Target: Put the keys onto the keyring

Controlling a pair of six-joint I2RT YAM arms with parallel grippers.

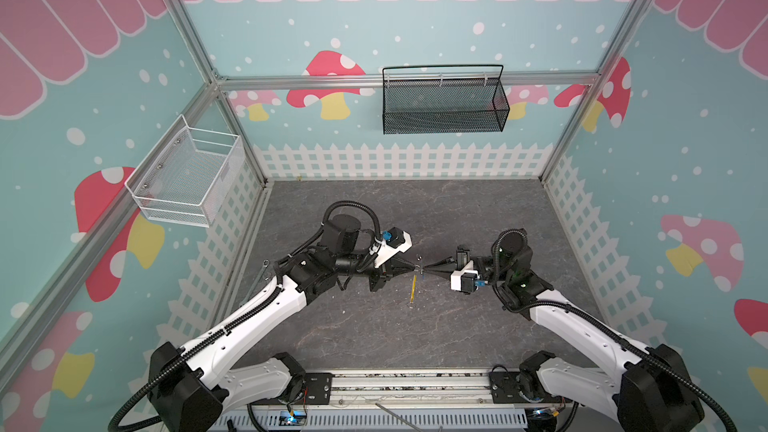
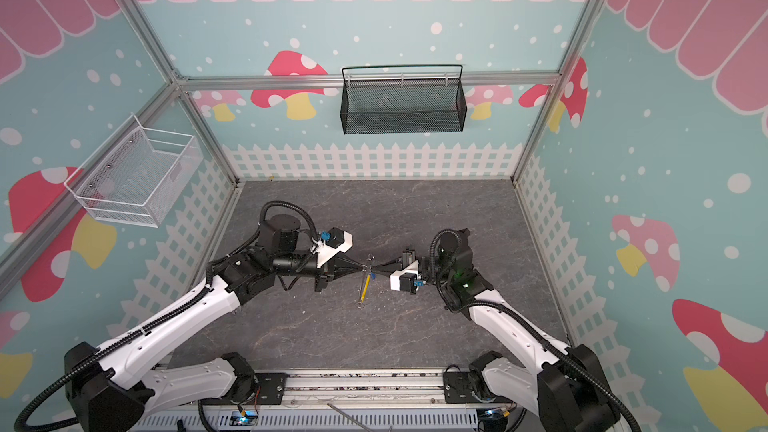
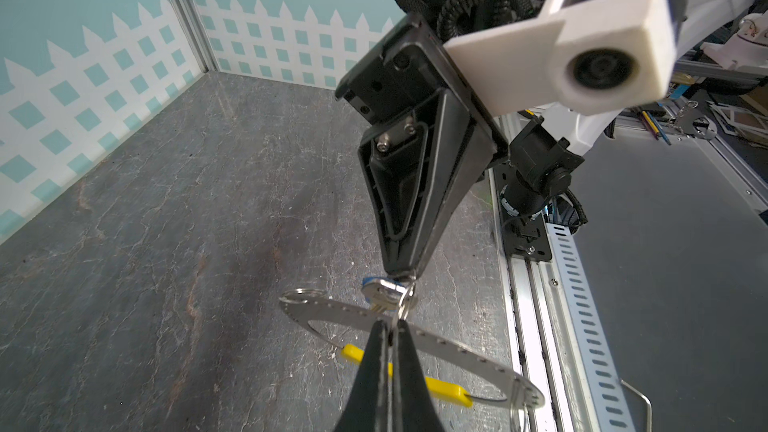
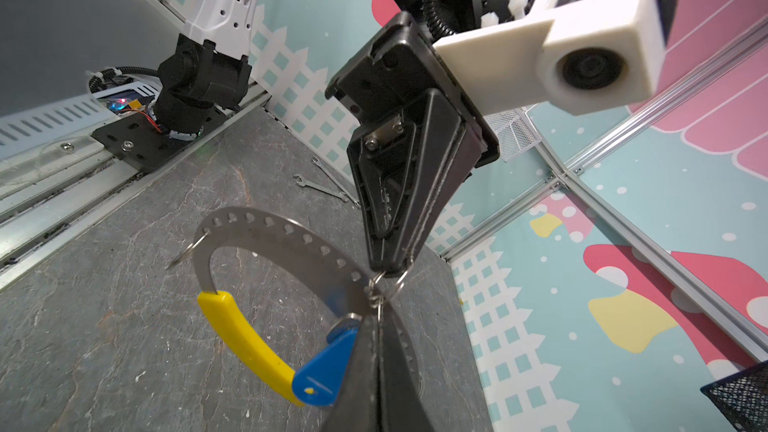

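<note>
Left jaws pinched shut on the keyring — right jaws clamped on a small metal part by the key, tips almost meeting.

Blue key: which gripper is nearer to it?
Right. The right gripper pinches a small metal part by the key's blue head. The left gripper faces it, shut on the ring beside the key.

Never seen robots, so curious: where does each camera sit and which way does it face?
Top views: overhead, looking down at table; left arm, right arm show.
Left wrist: on left arm, looking past left end effector at keyring.
Right wrist: on right arm, looking past right end effector at keyring.
Wrist views share the key.
</note>
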